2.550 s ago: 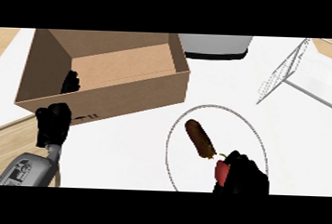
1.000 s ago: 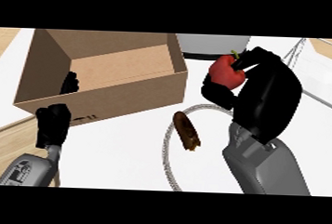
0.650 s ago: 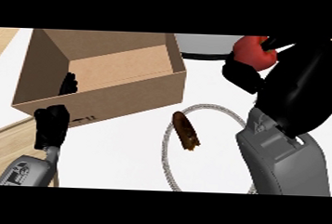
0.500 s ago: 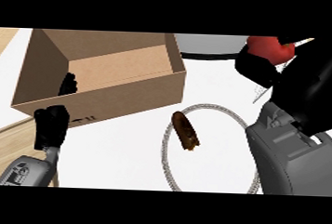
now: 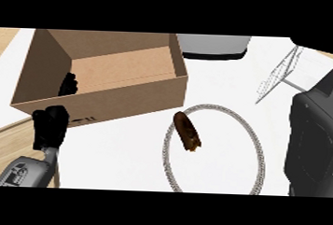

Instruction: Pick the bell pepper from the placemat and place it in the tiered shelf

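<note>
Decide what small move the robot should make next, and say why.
Probably lower the right hand toward a tier of the wire shelf. The right forearm reaches up past the shelf to the view's top right corner. The placemat holds only a brown item, and no bell pepper shows.

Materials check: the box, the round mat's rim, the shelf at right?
Box: looks like cardboard, matte brown, thin flat walls with a small printed mark in front. Mat rim: seems braided rope or cord, pale grey with a twisted texture. Shelf: apparently thin metal wire, light grey mesh you can see through.
</note>
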Robot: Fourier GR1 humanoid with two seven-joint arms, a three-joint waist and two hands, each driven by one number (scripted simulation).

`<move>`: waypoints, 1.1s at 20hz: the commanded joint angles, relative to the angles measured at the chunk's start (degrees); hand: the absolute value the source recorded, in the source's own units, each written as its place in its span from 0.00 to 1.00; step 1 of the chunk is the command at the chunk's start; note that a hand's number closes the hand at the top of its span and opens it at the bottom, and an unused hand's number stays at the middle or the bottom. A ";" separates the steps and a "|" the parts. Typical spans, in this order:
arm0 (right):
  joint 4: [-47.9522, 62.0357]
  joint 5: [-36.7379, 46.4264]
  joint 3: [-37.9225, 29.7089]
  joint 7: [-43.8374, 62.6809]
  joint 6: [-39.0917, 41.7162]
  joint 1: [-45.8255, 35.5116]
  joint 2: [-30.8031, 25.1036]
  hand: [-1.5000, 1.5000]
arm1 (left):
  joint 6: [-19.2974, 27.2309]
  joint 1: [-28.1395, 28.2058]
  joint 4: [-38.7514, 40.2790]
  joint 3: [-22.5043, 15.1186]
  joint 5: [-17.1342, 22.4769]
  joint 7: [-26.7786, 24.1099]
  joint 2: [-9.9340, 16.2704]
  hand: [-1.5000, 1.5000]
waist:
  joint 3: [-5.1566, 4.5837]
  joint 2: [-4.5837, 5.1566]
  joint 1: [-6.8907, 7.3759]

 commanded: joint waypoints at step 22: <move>15.06 -2.29 -12.64 -17.37 -5.10 2.37 -17.83 1.00 | -6.46 -4.30 -1.78 -2.66 -0.66 1.28 -2.54 0.50 | -0.02 0.80 0.05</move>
